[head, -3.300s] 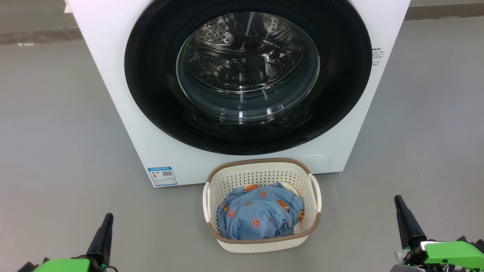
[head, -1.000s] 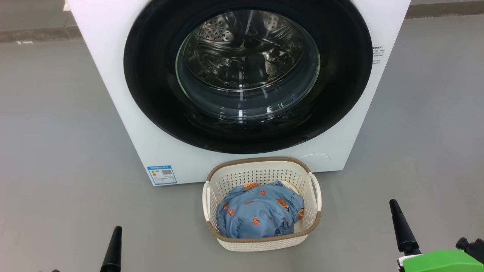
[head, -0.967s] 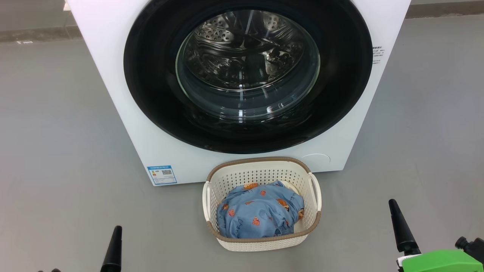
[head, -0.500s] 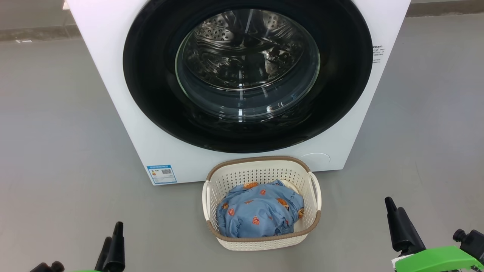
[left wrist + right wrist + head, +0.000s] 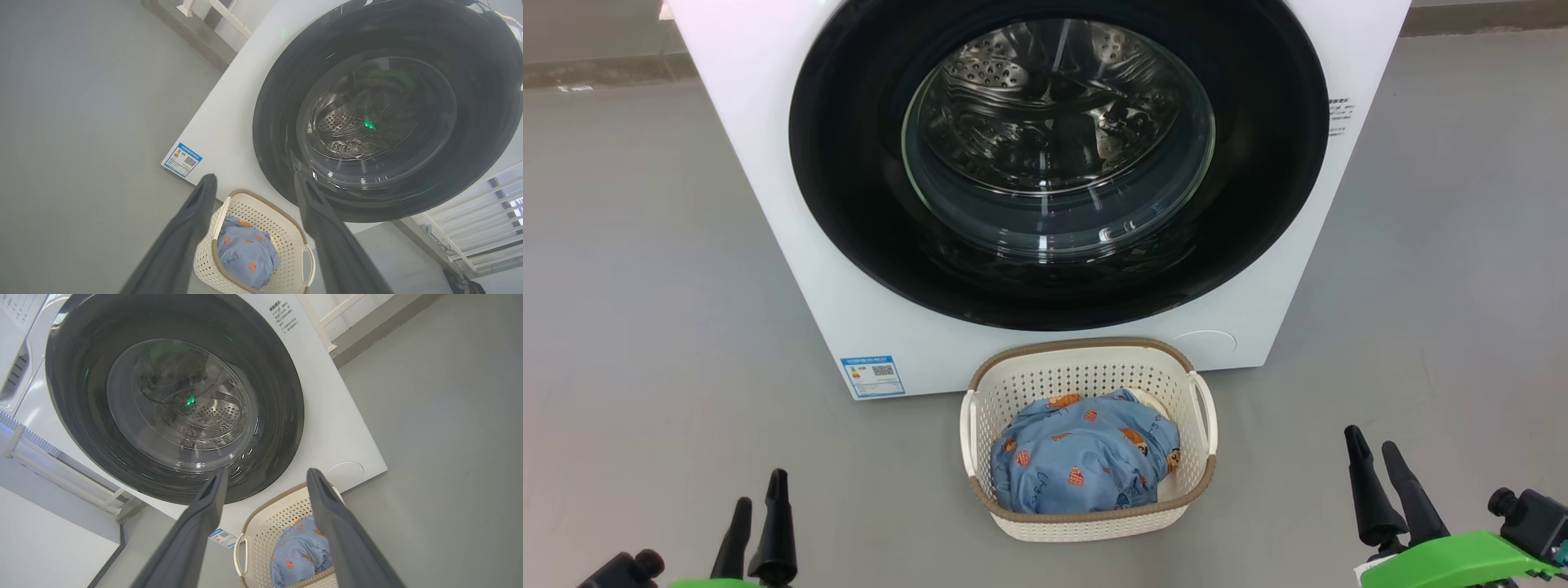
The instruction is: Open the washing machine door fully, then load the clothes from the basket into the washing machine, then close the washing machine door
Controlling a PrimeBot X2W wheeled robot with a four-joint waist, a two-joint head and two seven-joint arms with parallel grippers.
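Head view shows us the washing machine door [image 5: 1058,155] shut flat against the washing machine [image 5: 915,351]. The basket [image 5: 1086,376] sits on the grey floor [image 5: 645,286] just before the machine's bottom front edge, with the clothes [image 5: 1082,465] heaped inside it. Nearer us, our left gripper [image 5: 760,490] hangs to the basket's left and our right gripper [image 5: 1370,438] to its right, both with jaws spread wide, holding nothing, well apart from the basket.

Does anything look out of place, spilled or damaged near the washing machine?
Nothing stands out: the washing machine door is shut and sits flush, and the clothes lie inside the upright basket.
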